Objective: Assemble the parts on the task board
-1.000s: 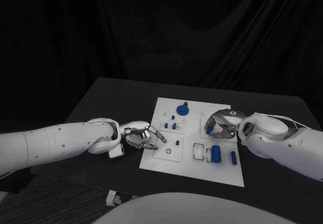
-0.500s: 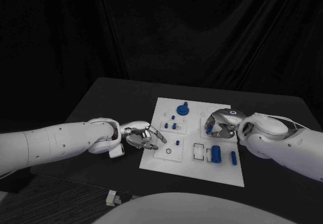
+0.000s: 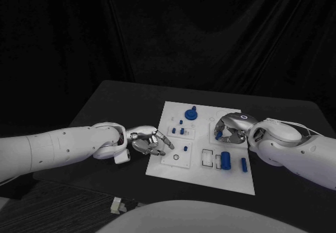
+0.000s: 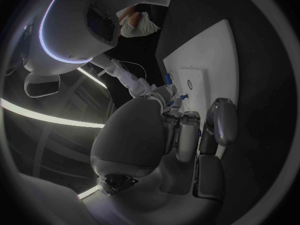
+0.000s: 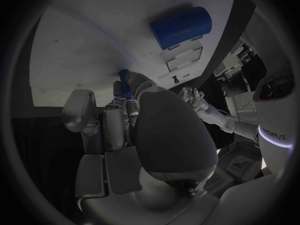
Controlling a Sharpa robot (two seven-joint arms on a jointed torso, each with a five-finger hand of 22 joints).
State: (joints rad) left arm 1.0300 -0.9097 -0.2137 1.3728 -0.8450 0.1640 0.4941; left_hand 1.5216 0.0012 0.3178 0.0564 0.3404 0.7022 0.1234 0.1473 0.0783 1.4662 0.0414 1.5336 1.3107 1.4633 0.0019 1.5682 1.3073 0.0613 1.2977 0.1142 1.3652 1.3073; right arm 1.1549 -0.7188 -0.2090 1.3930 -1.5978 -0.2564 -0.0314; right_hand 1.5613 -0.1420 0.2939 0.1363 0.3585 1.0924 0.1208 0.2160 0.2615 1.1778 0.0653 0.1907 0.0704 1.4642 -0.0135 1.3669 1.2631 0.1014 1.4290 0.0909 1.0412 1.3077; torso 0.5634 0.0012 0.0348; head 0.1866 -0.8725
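The left hand [image 3: 148,141] sits at the left edge of the task board [image 3: 199,182], just left of centre frame, its fingers [image 3: 166,141] curled over the white plate; whether anything is pinched under them I cannot tell. From its own wrist camera the fingers [image 4: 220,122] bunch close together above the board [image 4: 212,60].

Across the board, the right hand [image 3: 229,129] hangs over the right-of-centre part of the plate, fingers curled downward. Its wrist camera shows the fingers [image 5: 128,92] drawn in with something small and blue at the tips, touching the white surface, but a firm grip is not clear to me.

Parts on the board: a round blue knob piece [image 3: 190,114] near the top edge, small blue pegs [image 3: 181,130] below it between the two hands, and a blue cylinder [image 3: 225,159] lying lower right with a slimmer blue bar [image 3: 243,164] just beside it. That cylinder [image 5: 181,25] looms large in the right wrist camera.

The board lies on the black table [image 3: 119,102], with bare dark tabletop on the upper left and along the far edge. Black curtain [image 3: 168,43] fills the upper frame. At bottom left, past the table's edge, there is striped floor and a small pale object [image 3: 115,206].
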